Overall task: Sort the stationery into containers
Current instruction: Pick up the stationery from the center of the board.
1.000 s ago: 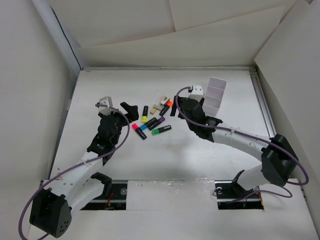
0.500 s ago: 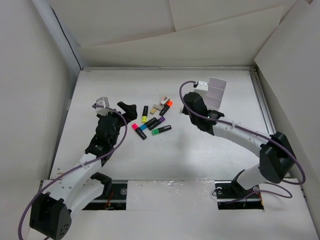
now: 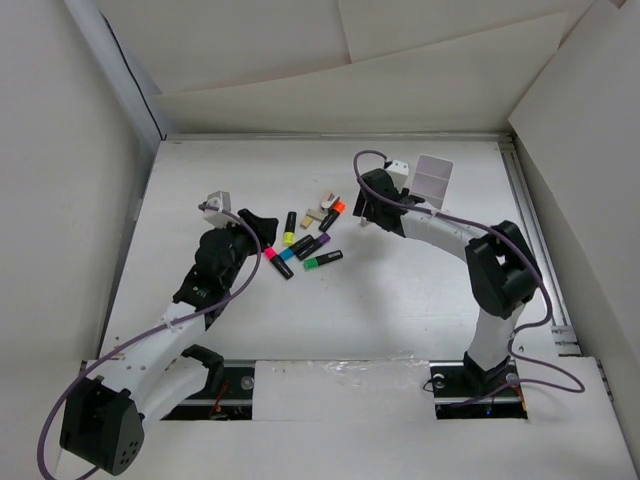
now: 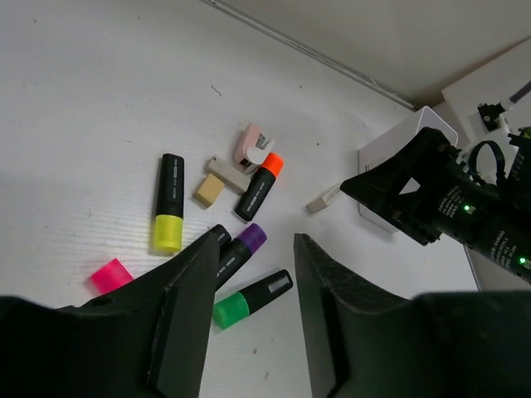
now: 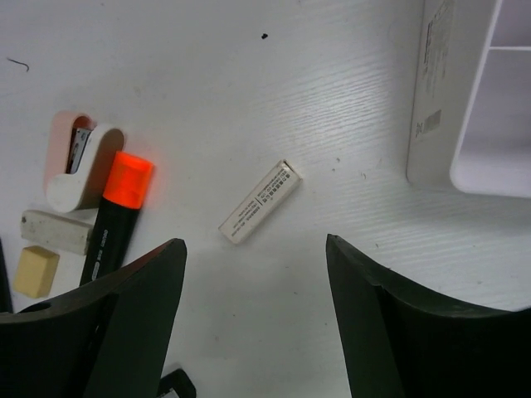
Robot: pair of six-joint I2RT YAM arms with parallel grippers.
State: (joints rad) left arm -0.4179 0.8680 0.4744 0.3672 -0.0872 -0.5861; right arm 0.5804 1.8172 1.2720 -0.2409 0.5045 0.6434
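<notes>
- Currently, treat the right gripper (image 5: 253,257) as released: jaws spread wide, empty, hovering over the small white eraser bar (image 5: 259,201).
- Locate that bar flat on the table (image 5: 249,66), lying diagonally, apart from the organiser (image 5: 431,91) on one side and the orange-ended marker (image 5: 116,217) on the other.
- Expect a failed pinch on so thin and flat a piece: fingertips scraping the table, or flicking the bar out sideways by closing across its diagonal.
- Guard against a wide jaw clipping the organiser wall on descent and shifting or tipping that probably light container.
- Treat the left gripper (image 4: 255,245) as unclenched but fairly narrow, grasping nothing, poised above the marker cluster.
- Note the purple-ended marker (image 4: 241,249) and green-ended marker (image 4: 250,299) lying close together below those jaws; anticipate catching two at once, or nudging round bodies into a roll.
- Keep the two arms clear of each other near the cluster: both wrists close to it in the top view, hence risk of contact.
- Count the visible markers as unsorted, all on the table, none seen in the organiser.
</notes>
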